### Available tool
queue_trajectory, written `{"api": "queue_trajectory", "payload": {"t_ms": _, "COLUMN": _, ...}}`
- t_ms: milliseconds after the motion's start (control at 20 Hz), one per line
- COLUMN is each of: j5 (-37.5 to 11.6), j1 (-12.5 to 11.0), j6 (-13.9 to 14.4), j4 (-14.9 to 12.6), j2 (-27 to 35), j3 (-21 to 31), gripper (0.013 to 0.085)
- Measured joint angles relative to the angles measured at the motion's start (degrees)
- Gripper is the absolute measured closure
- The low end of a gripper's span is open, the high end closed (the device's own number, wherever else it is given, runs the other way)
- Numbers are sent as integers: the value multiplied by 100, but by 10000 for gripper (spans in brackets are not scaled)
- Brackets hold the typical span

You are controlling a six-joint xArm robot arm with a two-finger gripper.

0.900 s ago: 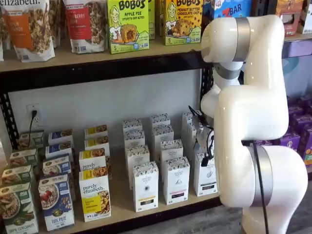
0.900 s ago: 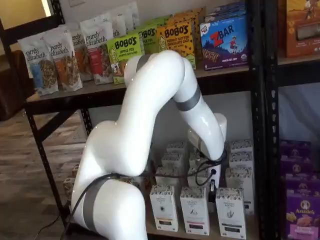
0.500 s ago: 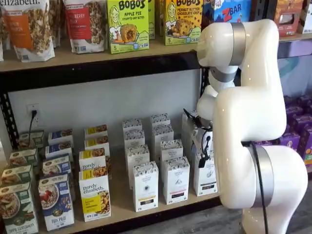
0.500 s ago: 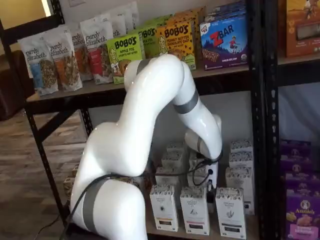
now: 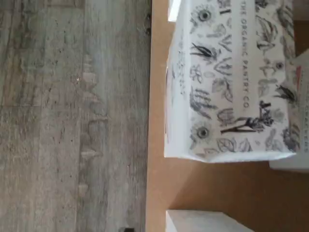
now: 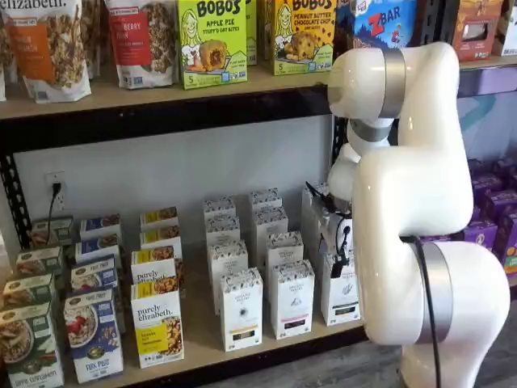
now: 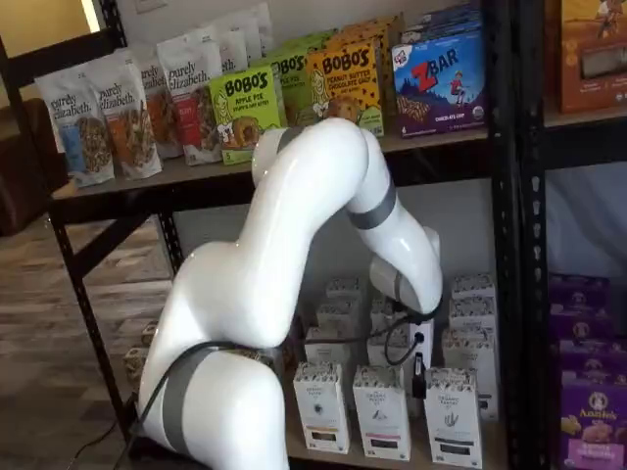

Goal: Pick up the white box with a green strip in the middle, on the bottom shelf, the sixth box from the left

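The white box [image 6: 340, 297] stands at the front of the right-hand column of white cartons on the bottom shelf [image 6: 199, 335], partly behind my arm. In a shelf view it is the front right carton [image 7: 453, 417]. My gripper [image 6: 338, 252] reaches down next to it, lower than its top, a black finger with a cable beside it; it also shows in a shelf view [image 7: 419, 368]. No gap between the fingers shows, and no box is in them. The wrist view looks down on a carton's leaf-patterned top [image 5: 231, 82] at the shelf's front edge [image 5: 157, 183].
Two more columns of white cartons [image 6: 241, 309] [image 6: 292, 298] stand to the left, then purely elizabeth boxes [image 6: 157, 327] and cereal boxes [image 6: 93, 333]. Purple boxes [image 7: 588, 411] fill the neighbouring rack. The upper shelf [image 6: 161, 101] is overhead. Wood floor [image 5: 72, 116] lies below.
My arm has shifted slightly and the gripper has dropped a little beside the right column of white cartons. No box has moved.
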Motion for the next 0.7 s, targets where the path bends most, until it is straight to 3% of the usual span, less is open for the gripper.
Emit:
{"api": "queue_trajectory", "payload": {"t_ms": 300, "j5": 38, "j1": -43, "j6": 142, "j4": -203, "j2": 237, "j3": -319, "gripper": 130}}
{"api": "queue_trajectory", "payload": {"t_ms": 700, "j5": -7, "j1": -100, "j6": 509, "j4": -696, "j2": 610, "j3": -709, "gripper": 130}}
